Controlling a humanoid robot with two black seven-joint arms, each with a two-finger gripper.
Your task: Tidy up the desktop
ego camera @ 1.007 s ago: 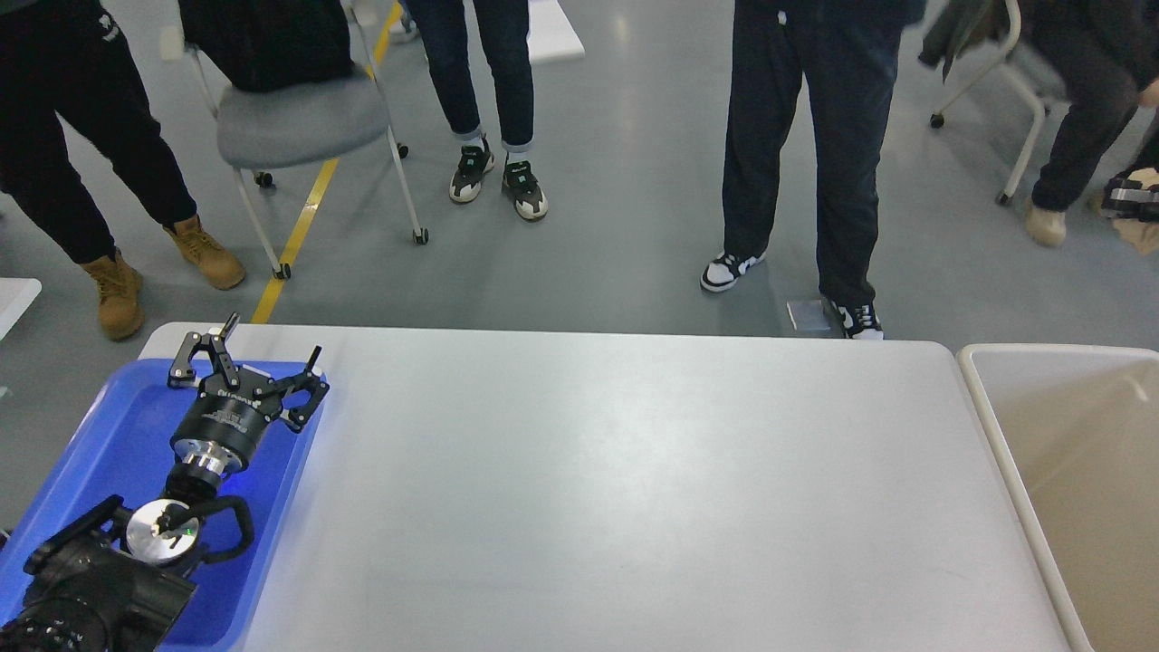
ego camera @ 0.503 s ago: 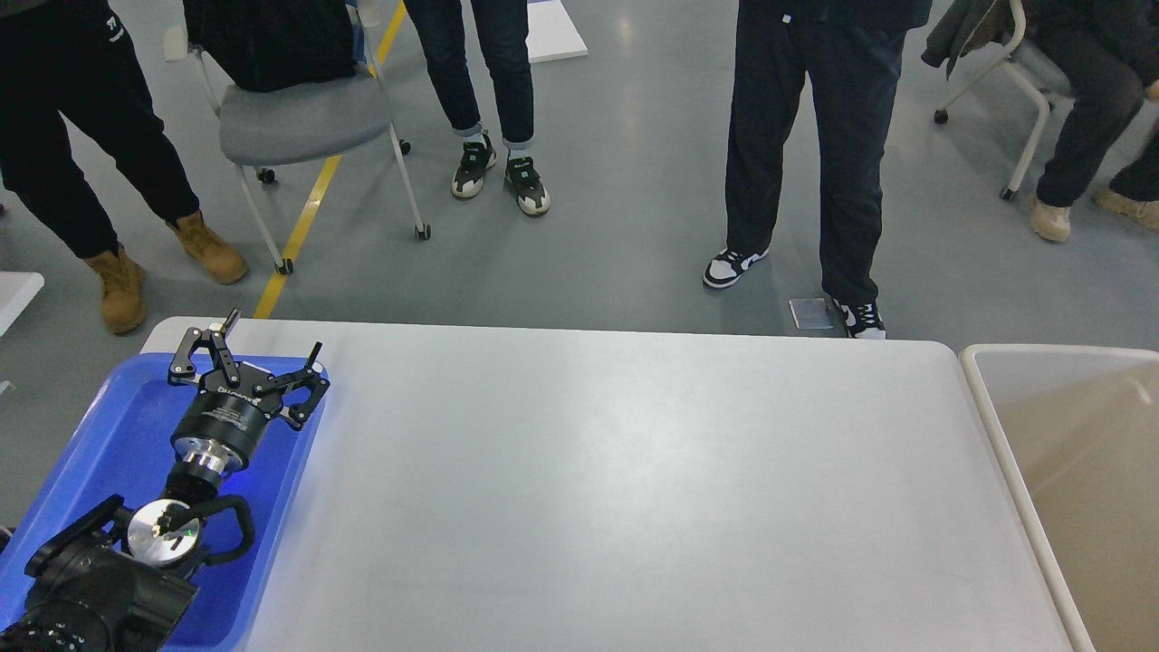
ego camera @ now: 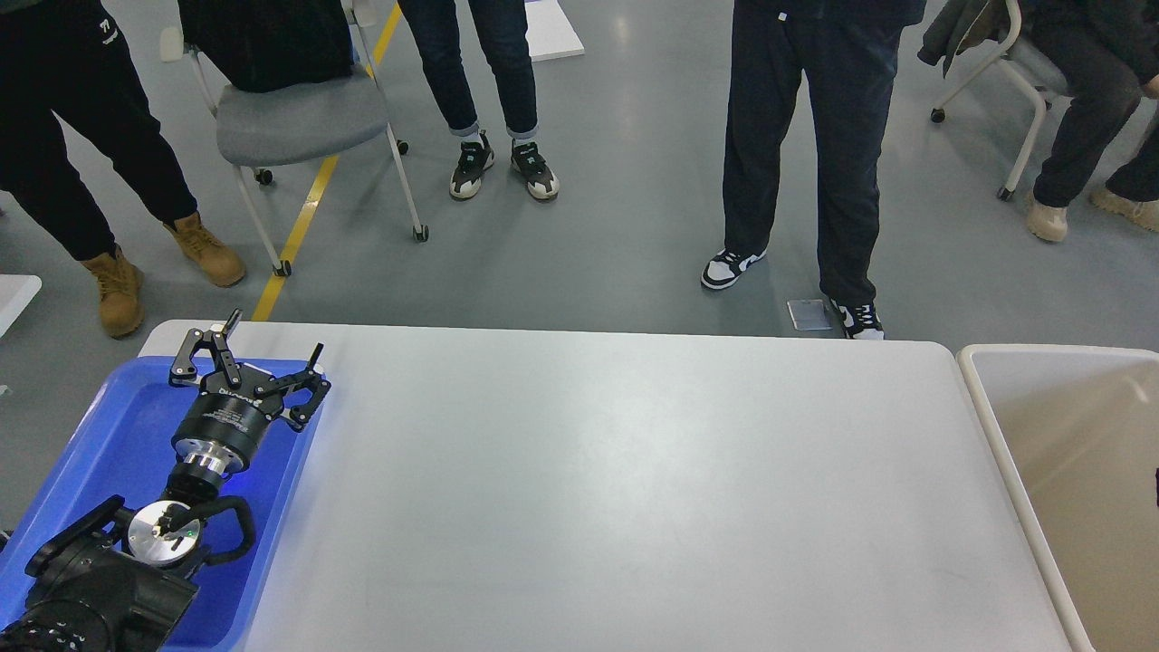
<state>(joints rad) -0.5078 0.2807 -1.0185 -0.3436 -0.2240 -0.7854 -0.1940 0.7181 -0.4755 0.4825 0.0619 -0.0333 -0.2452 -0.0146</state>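
The desktop (ego camera: 616, 480) is a wide white-grey tabletop with rounded corners, and I see no loose items on its surface. My left gripper (ego camera: 272, 337) is open and empty, held over the far end of the blue tray (ego camera: 109, 444) at the table's left side. Its fingers (ego camera: 234, 321) spread apart and point away from me. My right gripper is out of view.
A beige bin (ego camera: 1077, 471) stands against the table's right edge. Beyond the far edge are several standing people (ego camera: 806, 136), a grey wheeled chair (ego camera: 299, 118) at the back left and another chair at the back right.
My left arm has stayed in place with the gripper open. The view shifted slightly and the people behind the table moved their feet a little.
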